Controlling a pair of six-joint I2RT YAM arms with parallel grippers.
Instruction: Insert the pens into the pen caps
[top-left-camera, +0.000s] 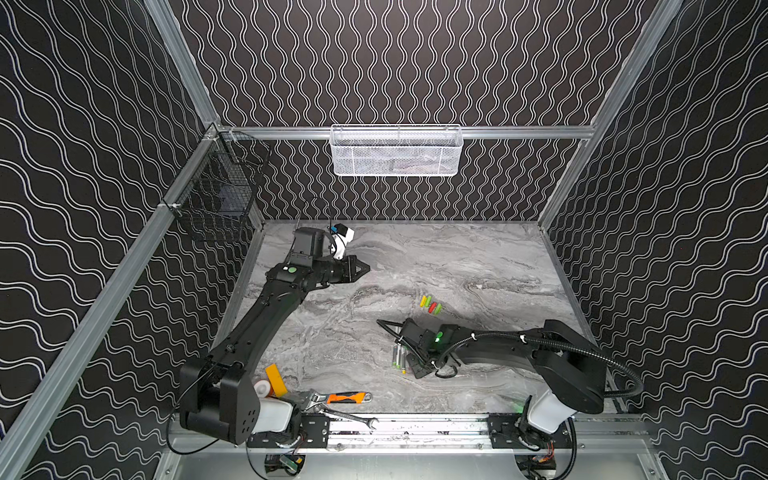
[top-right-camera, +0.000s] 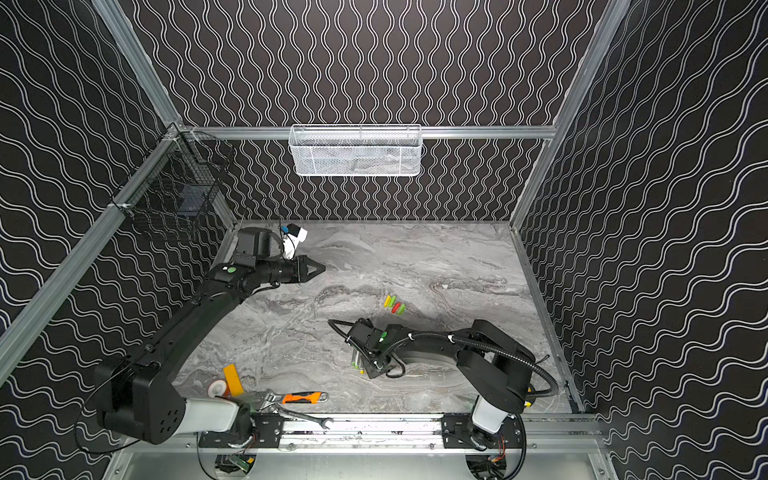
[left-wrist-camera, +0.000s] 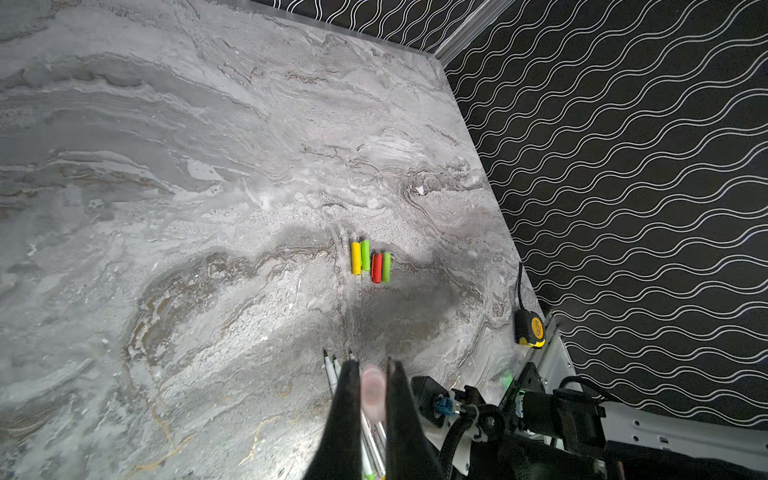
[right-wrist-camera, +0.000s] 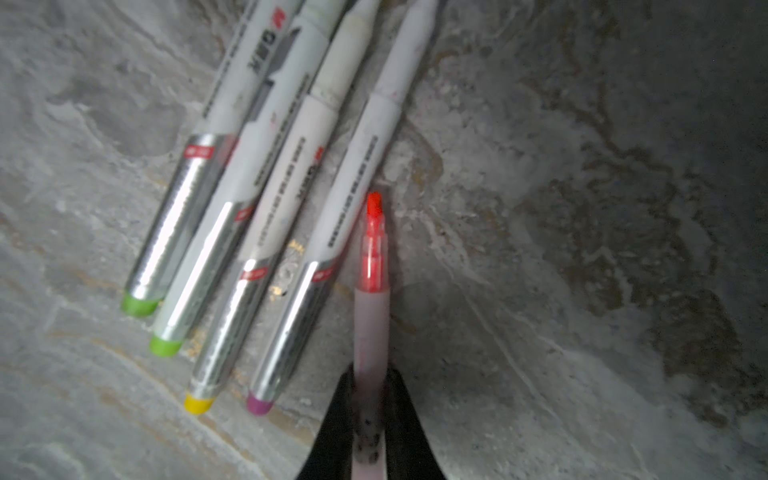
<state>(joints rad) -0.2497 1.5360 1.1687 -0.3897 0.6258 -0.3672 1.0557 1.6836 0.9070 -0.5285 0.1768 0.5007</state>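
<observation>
Four pens (right-wrist-camera: 286, 174) side by side on the table (right-wrist-camera: 540, 208), right gripper (right-wrist-camera: 370, 374) clamped on a red-tipped pen (right-wrist-camera: 371, 266) beside them, left gripper (top-left-camera: 365, 269) closed on a small pinkish thing, pen caps (left-wrist-camera: 377, 268) clustered nearby, white basket (top-left-camera: 395, 151), contents unclear.

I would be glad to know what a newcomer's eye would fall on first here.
Probably the four bright pen caps, yellow, green, red and green, lying side by side on the grey marbled table. Next, the right gripper, low over the table nearer the front, closed on a red-tipped pen beside four white pens lying in a row. The orange-handled adjustable wrench at the front edge also stands out.
</observation>
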